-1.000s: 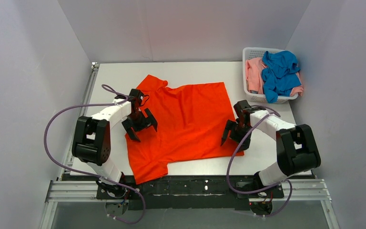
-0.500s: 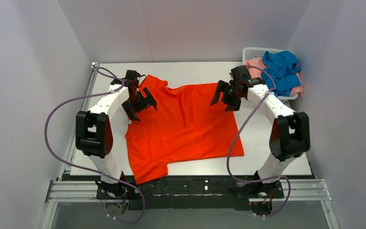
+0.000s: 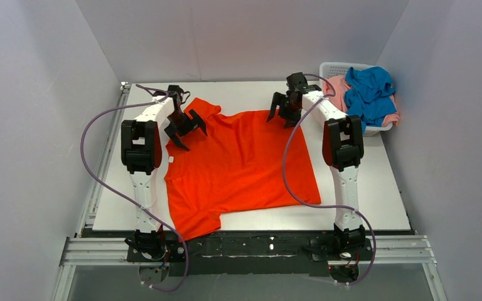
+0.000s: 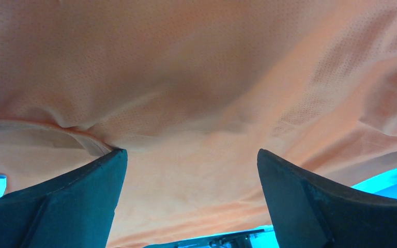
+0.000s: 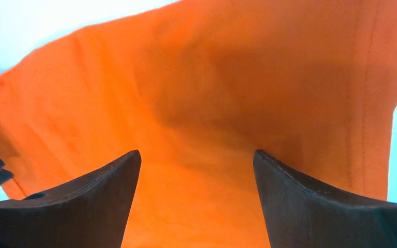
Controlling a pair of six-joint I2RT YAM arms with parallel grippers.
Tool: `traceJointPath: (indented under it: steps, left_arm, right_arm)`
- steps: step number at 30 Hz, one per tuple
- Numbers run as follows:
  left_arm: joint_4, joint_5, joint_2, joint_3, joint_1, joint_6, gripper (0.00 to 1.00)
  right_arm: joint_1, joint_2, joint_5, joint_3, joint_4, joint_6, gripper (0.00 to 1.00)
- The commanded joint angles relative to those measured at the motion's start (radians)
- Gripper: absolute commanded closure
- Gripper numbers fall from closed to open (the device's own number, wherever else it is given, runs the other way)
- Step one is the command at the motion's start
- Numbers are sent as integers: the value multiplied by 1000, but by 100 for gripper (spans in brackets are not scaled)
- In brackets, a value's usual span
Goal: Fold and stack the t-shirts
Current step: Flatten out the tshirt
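The orange-red t-shirt (image 3: 238,163) lies spread flat on the white table (image 3: 351,194). My left gripper (image 3: 186,128) is open, low over the shirt's far left part by the sleeve; the cloth fills the left wrist view (image 4: 196,93) between the jaws. My right gripper (image 3: 282,116) is open, over the shirt's far right corner; the right wrist view shows the hem (image 5: 362,103) and cloth between the jaws. Neither holds cloth. The blue t-shirt (image 3: 369,94) and the pale pink t-shirt (image 3: 334,94) lie crumpled in the basket.
The white slotted basket (image 3: 327,68) stands at the table's far right corner, just right of my right arm. Purple cables loop from both arms. Grey walls close in the table on three sides. The shirt's near left sleeve (image 3: 191,222) reaches the table's front edge.
Both arms have stretched away from me: the grippers moved from the shirt's mid left side and near right corner to its far corners, staying open. The shirt has not moved.
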Motion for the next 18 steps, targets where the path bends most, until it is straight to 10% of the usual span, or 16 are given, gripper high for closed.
traceJointPath:
  steps: [1,18]
  left_arm:
    - [-174,29,73,36,15,-3,2]
    - [-260,91,425,542,71,-49,2]
  right_arm:
    - [-35,65,46,75,-73,51,13]
    - [-129,189,33,258,-184,165,13]
